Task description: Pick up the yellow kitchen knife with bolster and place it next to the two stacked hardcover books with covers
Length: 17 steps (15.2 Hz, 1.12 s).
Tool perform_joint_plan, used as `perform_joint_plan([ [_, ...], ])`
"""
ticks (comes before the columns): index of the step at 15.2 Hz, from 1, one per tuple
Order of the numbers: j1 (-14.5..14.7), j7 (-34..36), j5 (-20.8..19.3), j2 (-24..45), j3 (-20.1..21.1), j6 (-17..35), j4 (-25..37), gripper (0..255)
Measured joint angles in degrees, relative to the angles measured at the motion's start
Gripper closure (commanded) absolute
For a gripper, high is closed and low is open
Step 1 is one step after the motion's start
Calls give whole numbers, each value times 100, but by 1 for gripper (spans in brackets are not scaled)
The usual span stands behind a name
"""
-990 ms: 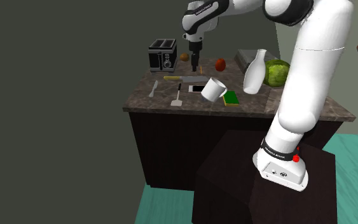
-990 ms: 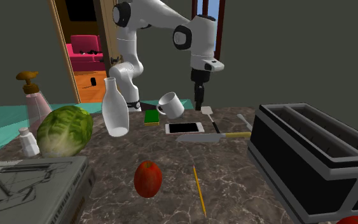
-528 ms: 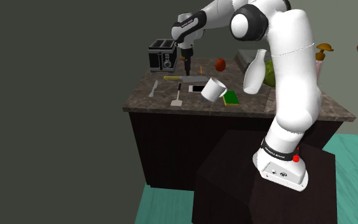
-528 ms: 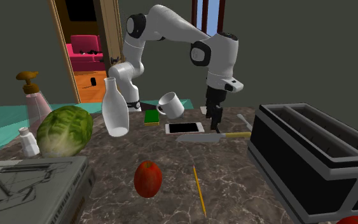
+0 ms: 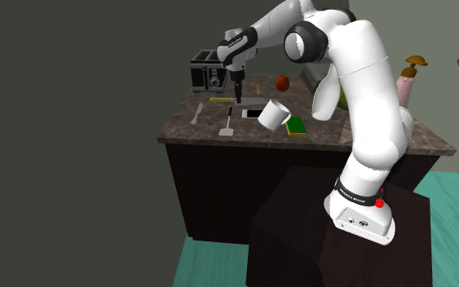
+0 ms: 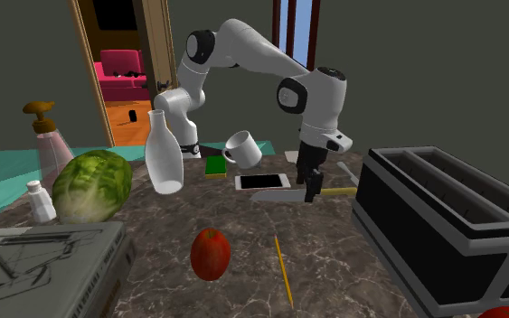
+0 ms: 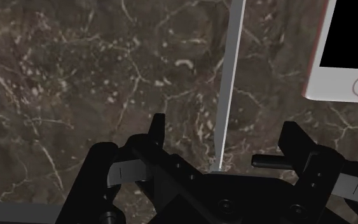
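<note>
Shoulder view: my gripper [image 5: 236, 88] hangs low over the dark marble surface [image 5: 366, 134], near its far left corner and just in front of a black toaster [image 5: 208, 72]. The yellow-handled knife [image 5: 219, 99] stands on its edge beneath it.

Second exterior view: my gripper [image 6: 310, 187] is down at the knife [image 6: 279, 194], where the grey blade meets the yellow handle. A phone [image 6: 263, 182] lies just beside the blade, and the handle points toward the toaster [image 6: 442, 226].

Wrist view: my fingers [image 7: 158, 137] stand apart and hold nothing. The knife's thin blade [image 7: 230, 83] runs between them, touching neither, with the phone [image 7: 346, 57] off to one side.
</note>
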Motion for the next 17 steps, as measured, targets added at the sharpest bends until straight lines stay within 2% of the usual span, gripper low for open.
perform_joint_plan([
  [8,2,-11,12,29,7,163,-133,0],
  [9,2,-11,12,29,7,163,-133,255],
  [17,3,-11,13,27,8,163,-131,255],
])
